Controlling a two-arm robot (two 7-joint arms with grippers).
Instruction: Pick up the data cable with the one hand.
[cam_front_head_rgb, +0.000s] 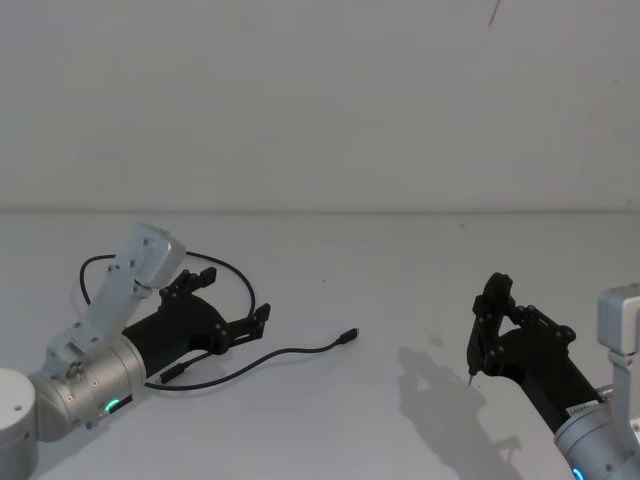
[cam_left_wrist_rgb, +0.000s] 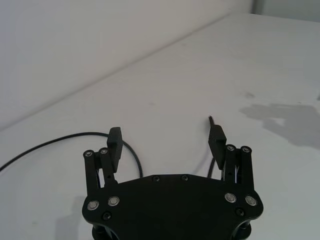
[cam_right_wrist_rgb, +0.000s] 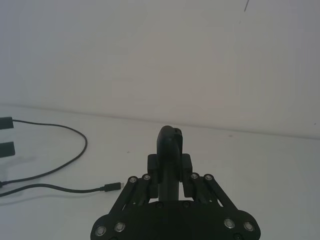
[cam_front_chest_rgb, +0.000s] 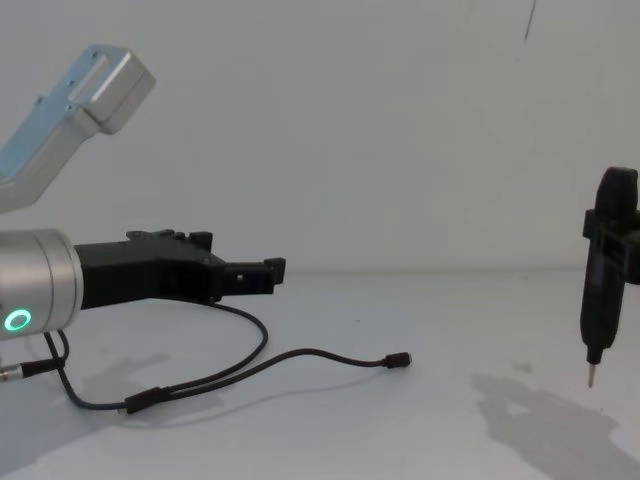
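Observation:
The data cable (cam_front_head_rgb: 290, 352) lies on the white table as a long thin black line. Its small plug (cam_front_head_rgb: 348, 335) points toward the middle and its thicker plug (cam_front_head_rgb: 172, 376) rests near my left arm. In the chest view the data cable (cam_front_chest_rgb: 300, 355) loops under my left gripper (cam_front_chest_rgb: 245, 262). My left gripper (cam_front_head_rgb: 238, 293) hovers low over that loop, open, with nothing between its fingers. The wrist view shows the left gripper (cam_left_wrist_rgb: 165, 132) spread wide, with the cable (cam_left_wrist_rgb: 60, 139) curving beneath it. My right gripper (cam_front_head_rgb: 490, 305) stands far right, shut on a pen-shaped tool (cam_front_chest_rgb: 603, 280).
A short black wire with a silver plug (cam_front_chest_rgb: 25, 369) is attached to my left arm near its wrist. The table's far edge meets a plain white wall (cam_front_head_rgb: 320, 100). Bare white table (cam_front_head_rgb: 420, 300) stretches between the two arms.

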